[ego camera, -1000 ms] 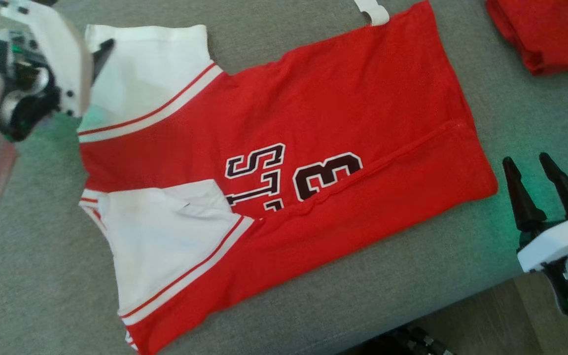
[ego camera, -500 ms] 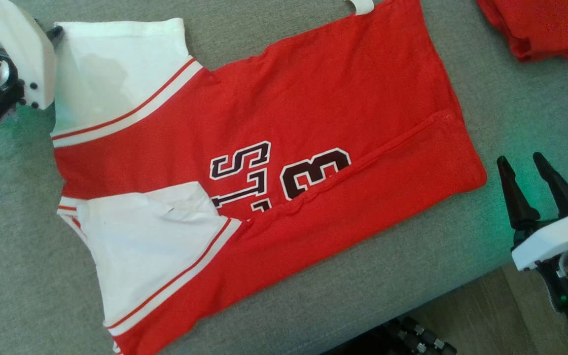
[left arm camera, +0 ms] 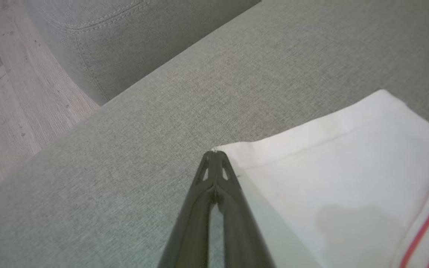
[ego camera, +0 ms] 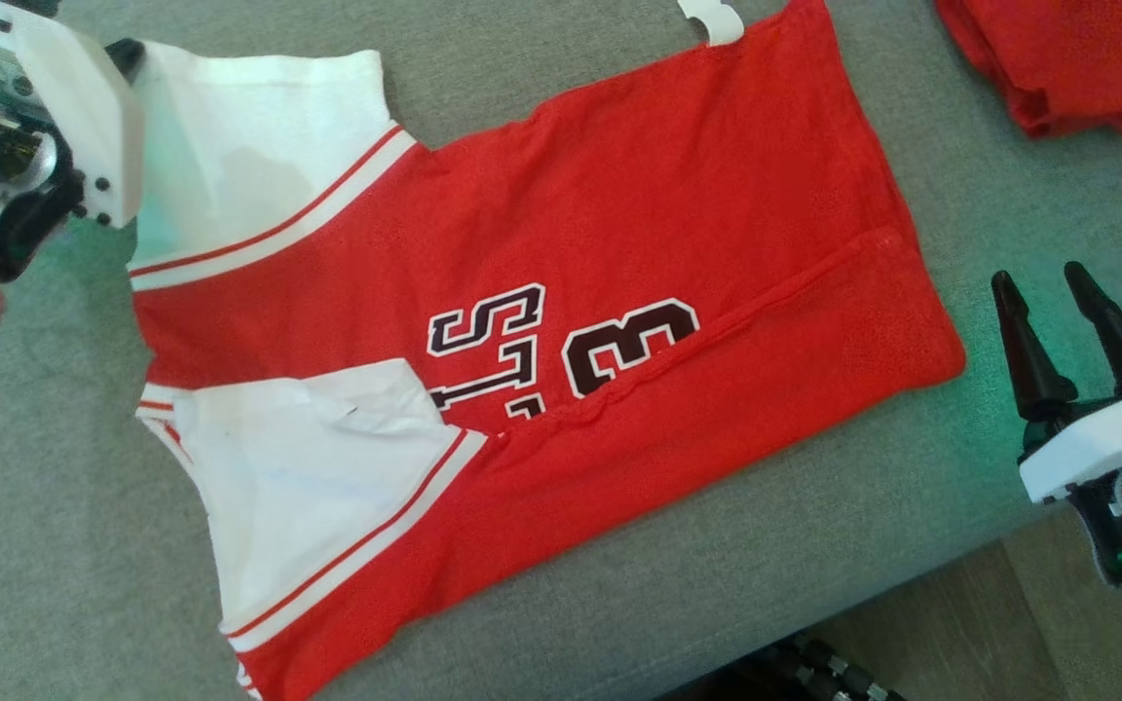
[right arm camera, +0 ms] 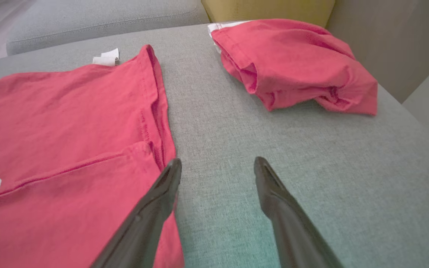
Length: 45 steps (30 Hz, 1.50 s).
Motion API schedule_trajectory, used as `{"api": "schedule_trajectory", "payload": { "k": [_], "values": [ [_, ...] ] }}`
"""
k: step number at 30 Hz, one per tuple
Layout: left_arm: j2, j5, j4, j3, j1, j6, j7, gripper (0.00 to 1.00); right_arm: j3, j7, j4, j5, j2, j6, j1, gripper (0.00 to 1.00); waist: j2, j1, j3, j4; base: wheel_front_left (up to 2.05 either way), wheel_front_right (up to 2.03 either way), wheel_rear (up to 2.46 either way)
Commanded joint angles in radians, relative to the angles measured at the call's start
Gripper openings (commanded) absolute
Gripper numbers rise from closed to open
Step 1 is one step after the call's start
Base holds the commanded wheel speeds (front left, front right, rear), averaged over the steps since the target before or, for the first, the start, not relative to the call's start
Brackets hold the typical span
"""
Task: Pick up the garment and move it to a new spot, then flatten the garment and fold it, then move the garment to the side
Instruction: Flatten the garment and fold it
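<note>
Garment (ego camera: 619, 243), partly folded, lies flat on the grey cushion (ego camera: 55, 545). Left gripper (left arm camera: 214, 155) is closed at the far-left white sleeve (ego camera: 249, 146) corner; whether it has caught cloth is unclear. Right gripper (ego camera: 1067, 312) stands wide beside the right hem. Risk: a corner-only bite may slip when lifted.

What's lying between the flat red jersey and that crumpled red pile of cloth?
Nothing: only bare grey cushion separates the jersey from the pile, clearest in the right wrist view.
</note>
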Motion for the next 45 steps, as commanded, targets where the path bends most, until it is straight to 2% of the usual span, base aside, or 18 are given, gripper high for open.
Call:
{"api": "schedule_trajectory", "payload": {
  "k": [1, 8, 12, 18, 19, 28, 33, 42, 43, 44, 45],
  "values": [
    [0.040, -0.016, -0.033, 0.026, -0.052, 0.002, -0.014, 0.00, 0.007, 0.002, -0.023, 0.005, -0.038, 0.007, 0.006, 1.00, 0.0000, 0.0000, -0.004, 0.005, 0.00, 0.00, 0.00],
    [0.039, -0.146, -0.117, -0.026, -0.040, 0.002, 0.020, 0.00, 0.007, 0.002, -0.019, 0.007, -0.031, 0.007, 0.025, 1.00, 0.0000, 0.0000, -0.020, 0.018, 0.00, 0.00, 0.00],
    [0.061, -0.208, -0.184, -0.071, -0.025, 0.002, 0.068, 0.00, 0.003, 0.002, -0.019, 0.010, -0.030, 0.007, 0.030, 1.00, 0.0000, 0.0000, -0.019, 0.024, 0.00, 0.00, 0.00],
    [0.107, -0.148, -0.200, -0.110, -0.033, 0.009, 0.015, 0.00, 0.004, 0.004, -0.024, 0.013, -0.027, 0.007, 0.027, 1.00, 0.0000, 0.0000, -0.011, 0.028, 0.00, 0.00, 0.00],
    [0.113, -0.110, -0.180, -0.123, -0.037, 0.017, -0.011, 1.00, 0.006, 0.006, -0.024, 0.013, -0.026, 0.007, 0.025, 1.00, 0.0000, 0.0000, -0.010, 0.028, 0.00, 0.00, 0.00],
    [0.097, -0.092, -0.125, -0.128, -0.051, 0.020, -0.053, 1.00, 0.009, 0.007, -0.017, 0.023, -0.031, 0.007, 0.026, 1.00, 0.0000, 0.0000, -0.004, 0.029, 0.00, 0.00, 0.00],
    [0.093, -0.083, -0.083, -0.118, -0.069, 0.038, -0.081, 1.00, 0.021, 0.007, -0.017, 0.024, -0.025, 0.007, 0.015, 1.00, 0.0000, 0.0000, 0.009, 0.013, 0.00, 0.00, 0.00],
    [0.090, -0.098, -0.010, -0.134, -0.080, 0.030, -0.036, 1.00, 0.033, -0.010, 0.010, 0.030, -0.018, 0.007, 0.003, 1.00, 0.0000, 0.0000, 0.033, -0.017, 0.00, 0.00, 0.00],
    [0.091, -0.099, -0.008, -0.136, -0.079, 0.028, -0.033, 0.96, 0.033, -0.011, 0.012, 0.031, -0.018, 0.007, 0.002, 1.00, 0.0000, 0.0000, 0.034, -0.019, 0.00, 0.00, 0.00],
    [0.091, -0.104, -0.006, -0.138, -0.078, 0.025, -0.028, 0.48, 0.034, -0.012, 0.014, 0.031, -0.018, 0.007, 0.001, 1.00, 0.0000, 0.0000, 0.035, -0.020, 0.00, 0.00, 0.00],
    [0.091, -0.109, -0.005, -0.139, -0.077, 0.023, -0.025, 0.32, 0.034, -0.014, 0.015, 0.032, -0.018, 0.007, 0.000, 1.00, 0.0000, 0.0000, 0.037, -0.021, 0.00, 0.00, 0.00]
  ]
}}
